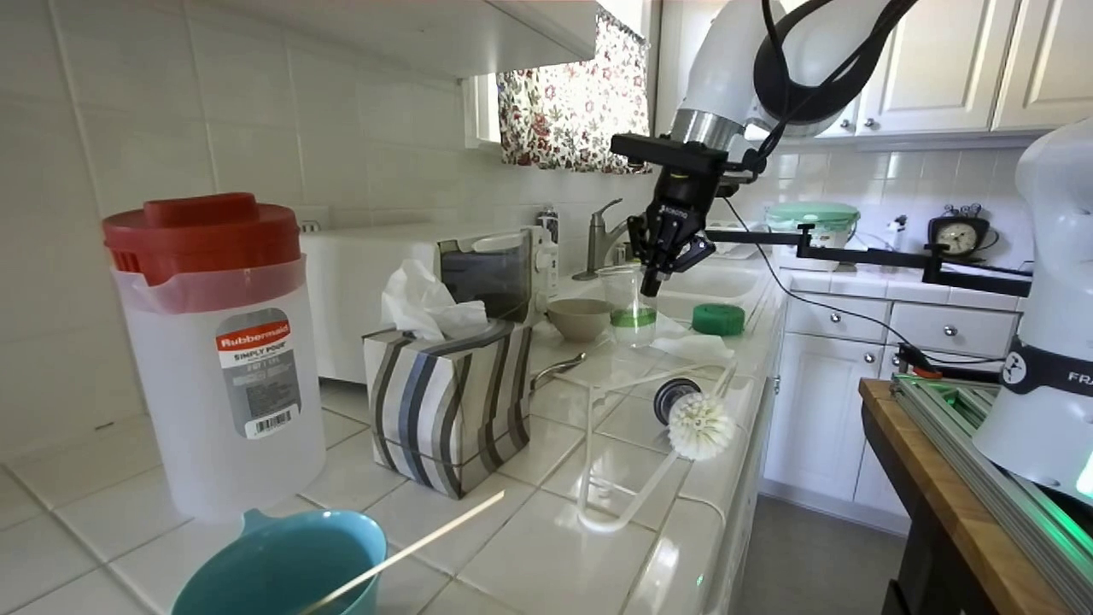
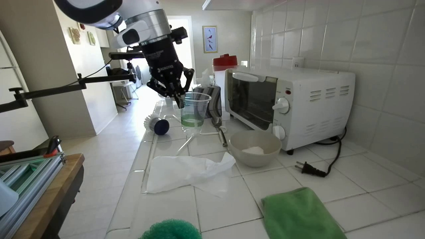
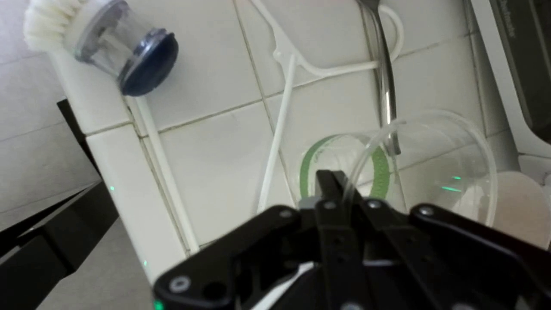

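Over the counter (image 2: 229, 205), between its front edge and the toaster oven (image 2: 294, 103), the gripper (image 2: 179, 104) clenches the rim of a clear plastic cup (image 2: 193, 117) that looks to me light, slick and easily crumpled, so best held by that stiffer rim.

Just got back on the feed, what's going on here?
The gripper is shut on one side of a clear plastic cup with a green band, gripping it near the rim. The cup hangs or stands mouth up; I can't tell whether its base touches the counter. A beige bowl sits near the toaster oven, and a dish brush and a white hanger lie nearby.
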### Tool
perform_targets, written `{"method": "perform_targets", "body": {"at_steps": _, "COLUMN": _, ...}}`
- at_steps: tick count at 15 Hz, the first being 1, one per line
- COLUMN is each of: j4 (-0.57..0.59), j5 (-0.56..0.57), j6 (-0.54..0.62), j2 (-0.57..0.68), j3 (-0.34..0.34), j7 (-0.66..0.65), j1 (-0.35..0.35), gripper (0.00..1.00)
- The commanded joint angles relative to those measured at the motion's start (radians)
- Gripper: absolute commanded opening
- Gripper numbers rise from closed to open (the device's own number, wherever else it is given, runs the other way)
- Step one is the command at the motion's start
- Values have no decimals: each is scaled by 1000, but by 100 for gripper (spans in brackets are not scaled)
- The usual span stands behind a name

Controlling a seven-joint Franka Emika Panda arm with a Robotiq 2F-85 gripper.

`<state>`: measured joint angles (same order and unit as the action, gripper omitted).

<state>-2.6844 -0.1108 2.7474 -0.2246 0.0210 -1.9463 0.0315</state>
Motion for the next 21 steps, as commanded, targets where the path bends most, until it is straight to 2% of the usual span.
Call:
{"method": "perform_targets", "body": {"at_steps": 1, "j4": 18, "j5": 76, "j6": -14, "j2": 18, "j3": -88, "j7": -133, "j1": -98, "gripper": 1}}
{"method": "perform_targets", "body": {"at_steps": 5, "j4": 27, "j5": 129, "j6": 46, "j2": 52, "j3": -135, "j7": -253, "j1": -136, "gripper": 1}}
{"method": "perform_targets", "body": {"at_steps": 10, "j4": 50, "j5": 221, "j6": 194, "j2": 129, "j3": -170, "j7": -382, "j1": -163, "gripper": 1}}
{"method": "perform_targets", "body": {"at_steps": 11, "j4": 28, "j5": 179, "j6": 154, "j2": 91, "j3": -149, "j7": -321, "j1": -137, "gripper": 1}}
{"method": "perform_targets", "body": {"at_steps": 12, "j4": 29, "j5": 182, "j6": 162, "j2": 102, "j3": -151, "j7": -327, "j1": -138, "gripper": 4}}
{"method": "perform_targets", "body": {"at_steps": 14, "j4": 28, "j5": 182, "j6": 161, "j2": 102, "j3": -151, "j7": -327, "j1": -138, "gripper": 1}}
{"method": "perform_targets", "body": {"at_steps": 21, "j4": 28, "j5": 200, "j6": 168, "j2": 108, "j3": -154, "j7": -338, "j1": -146, "gripper": 1}}
